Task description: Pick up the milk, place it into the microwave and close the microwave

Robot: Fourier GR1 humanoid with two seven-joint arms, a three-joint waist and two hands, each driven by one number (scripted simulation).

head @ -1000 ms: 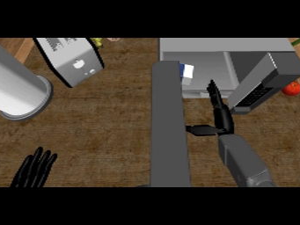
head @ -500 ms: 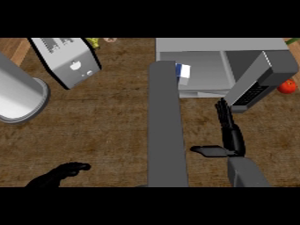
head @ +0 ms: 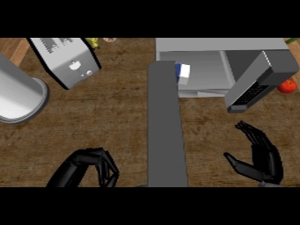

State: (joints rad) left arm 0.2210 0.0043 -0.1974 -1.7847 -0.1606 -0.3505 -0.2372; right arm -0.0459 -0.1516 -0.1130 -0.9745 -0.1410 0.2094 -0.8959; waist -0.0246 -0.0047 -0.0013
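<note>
The milk (head: 183, 73), a small white and blue carton, stands inside the open microwave (head: 224, 45) at the left of its cavity. The microwave's door (head: 168, 132) is swung out as a long grey panel reaching down the middle of the view. My right hand (head: 261, 154) hovers over the counter to the right of the door, below the microwave's control panel (head: 259, 81). Its fingers are straight and it holds nothing. My left hand (head: 90, 168) is at the lower left, close to the door's outer face, fingers curled and empty.
A silver toaster (head: 66, 61) lies at the back left. A large metal cylinder (head: 9, 90) stands at the left edge. A red fruit (head: 286, 85) sits right of the microwave. Bare wooden counter (head: 116, 114) lies between the toaster and the door.
My right hand has drawn back from the microwave's opening toward the lower edge. My left hand has shifted right toward the door and curled its fingers. The milk stays inside.
</note>
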